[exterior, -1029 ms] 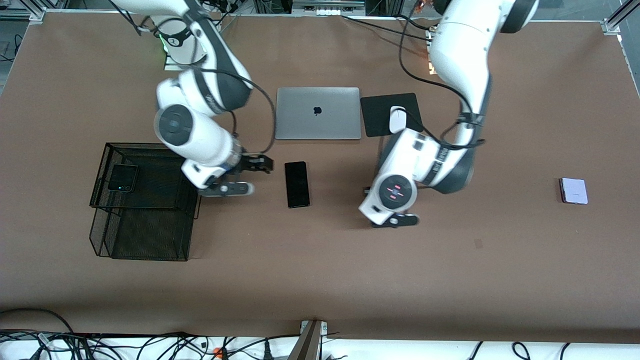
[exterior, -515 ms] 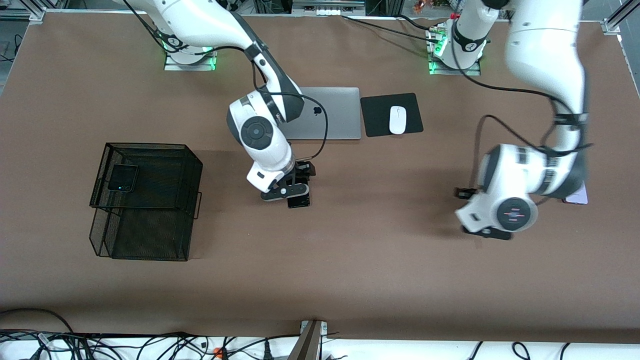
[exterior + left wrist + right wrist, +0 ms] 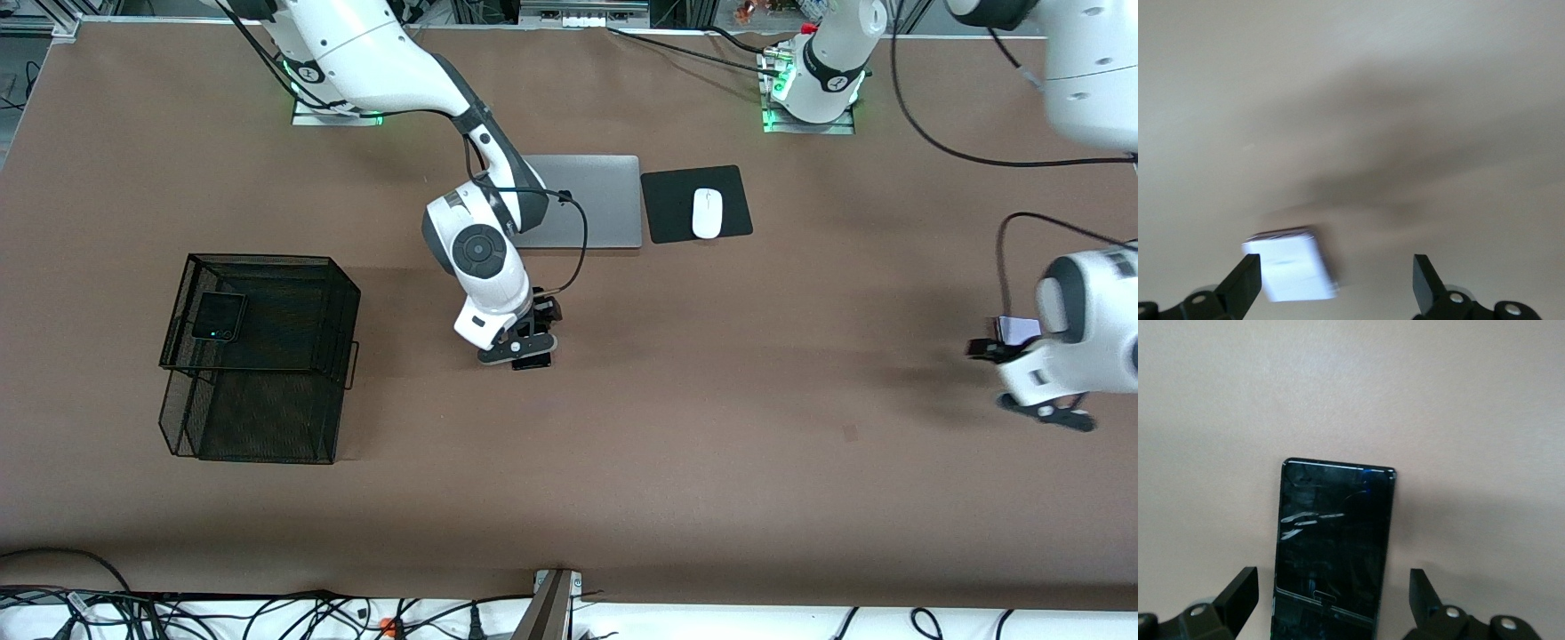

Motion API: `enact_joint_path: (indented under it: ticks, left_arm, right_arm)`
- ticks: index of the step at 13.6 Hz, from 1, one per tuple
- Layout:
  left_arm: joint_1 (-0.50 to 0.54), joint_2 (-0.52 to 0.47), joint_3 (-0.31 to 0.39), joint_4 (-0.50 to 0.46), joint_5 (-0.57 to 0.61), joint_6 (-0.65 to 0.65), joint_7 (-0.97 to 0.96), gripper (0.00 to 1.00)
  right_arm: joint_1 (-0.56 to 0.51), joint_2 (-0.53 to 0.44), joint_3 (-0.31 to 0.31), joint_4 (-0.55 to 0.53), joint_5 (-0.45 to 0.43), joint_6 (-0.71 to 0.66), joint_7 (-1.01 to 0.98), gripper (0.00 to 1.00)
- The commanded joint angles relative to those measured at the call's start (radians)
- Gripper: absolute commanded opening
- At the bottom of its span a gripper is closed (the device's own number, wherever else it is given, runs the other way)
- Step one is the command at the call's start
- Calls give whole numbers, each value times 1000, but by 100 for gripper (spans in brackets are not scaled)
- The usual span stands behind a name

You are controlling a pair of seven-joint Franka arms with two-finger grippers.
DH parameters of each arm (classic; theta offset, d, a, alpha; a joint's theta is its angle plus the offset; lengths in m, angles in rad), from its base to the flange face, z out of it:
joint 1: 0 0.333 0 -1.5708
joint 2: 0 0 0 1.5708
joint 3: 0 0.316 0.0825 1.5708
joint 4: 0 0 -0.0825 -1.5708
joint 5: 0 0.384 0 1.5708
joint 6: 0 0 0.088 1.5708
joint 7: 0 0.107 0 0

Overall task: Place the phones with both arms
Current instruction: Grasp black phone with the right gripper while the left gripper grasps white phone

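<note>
Both grippers spread open above phones.
Right gripper [image 3: 1331, 600] straddled the long black slab [image 3: 1331, 553] (glossy, smudged); left gripper [image 3: 1337, 287] hung over the pale phone [image 3: 1293, 272].

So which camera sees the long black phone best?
The right wrist view: the long black phone lies flat on the table, nearly whole, between the open right gripper's fingers. The front view shows just one end under that gripper. The left wrist view doesn't show it.
</note>
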Motion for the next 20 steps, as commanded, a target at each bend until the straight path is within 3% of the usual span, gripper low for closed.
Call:
enact_joint_path:
  ticks: [1, 3, 6, 7, 9, 11, 13, 16, 20]
  left_arm:
    - [101, -58, -34, -58, -21, 43, 114, 100]
    - [172, -59, -52, -58, -169, 50, 117, 100]
    - [219, -52, -52, -92, -196, 136, 111, 100]
    - [224, -47, -52, -104, -199, 162, 105, 100]
    - [230, -42, -51, -150, -270, 226, 64, 100]
    - [233, -41, -51, -204, -282, 300, 56, 100]
    - [239, -41, -51, -232, -283, 339, 55, 100]
    - [256, -30, -52, -259, -285, 397, 22, 100]
    - [255, -19, -52, -264, -303, 403, 19, 100]
  right_arm:
    - [17, 29, -5, 19, -12, 18, 3, 100]
    - [18, 35, -5, 16, -14, 19, -3, 100]
    - [26, 44, -5, 16, -15, 32, -6, 100]
    - [26, 45, -5, 13, -15, 38, -7, 88]
    - [24, 45, -5, 8, -15, 36, -9, 38]
    - [24, 41, -7, 9, -15, 33, -12, 1]
    - [17, 4, -25, 9, -15, 6, -18, 0]
    - [14, -126, -128, 25, -15, -152, -26, 0]
    - [15, -246, -299, 17, -14, -354, -199, 0]
